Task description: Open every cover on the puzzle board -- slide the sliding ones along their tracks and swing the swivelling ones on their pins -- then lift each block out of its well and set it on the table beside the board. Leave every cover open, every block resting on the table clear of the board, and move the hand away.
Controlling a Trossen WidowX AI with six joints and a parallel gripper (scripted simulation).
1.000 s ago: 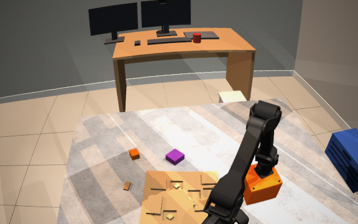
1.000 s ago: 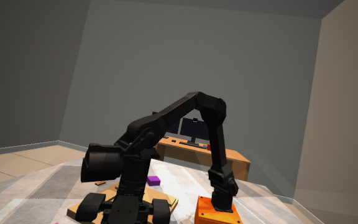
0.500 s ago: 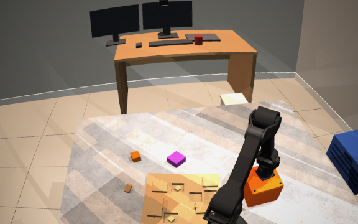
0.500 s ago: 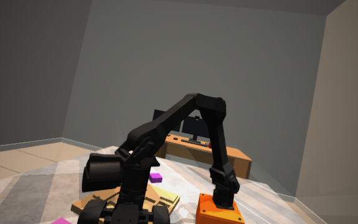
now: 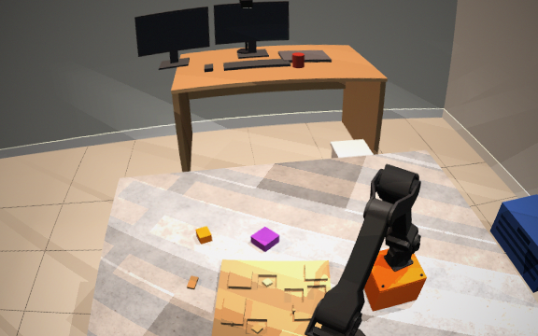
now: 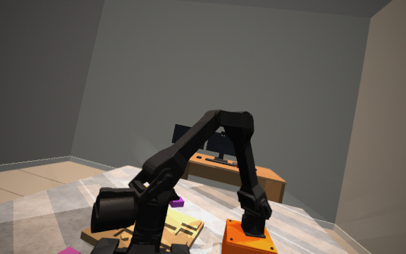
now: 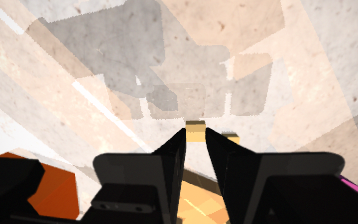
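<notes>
My gripper [image 7: 195, 131] is shut on a small yellow block [image 7: 195, 134], seen at the fingertips in the wrist view; its fingers are out of frame in the top and exterior views. The wooden puzzle board [image 5: 275, 266] [image 6: 197, 231] [image 7: 200, 197] lies on the table, partly hidden by the arm. Small pale pieces [image 5: 267, 282] [image 5: 257, 329] show in two recesses; which covers are open I cannot tell. On the table beyond the board are a purple block [image 5: 264, 239] [image 6: 177, 202] and an orange cube [image 5: 204, 234]. A small orange-brown block [image 5: 192, 282] lies left of the board.
Another yellow block [image 7: 231, 137] shows beyond my fingers. A magenta block [image 6: 69, 250] [image 7: 351, 183] is cut off at the frame's bottom in the exterior view. The orange arm base [image 5: 395, 289] [image 6: 249, 243] [image 7: 55, 192] stands right of the board. A desk [image 5: 278, 79] stands behind the table.
</notes>
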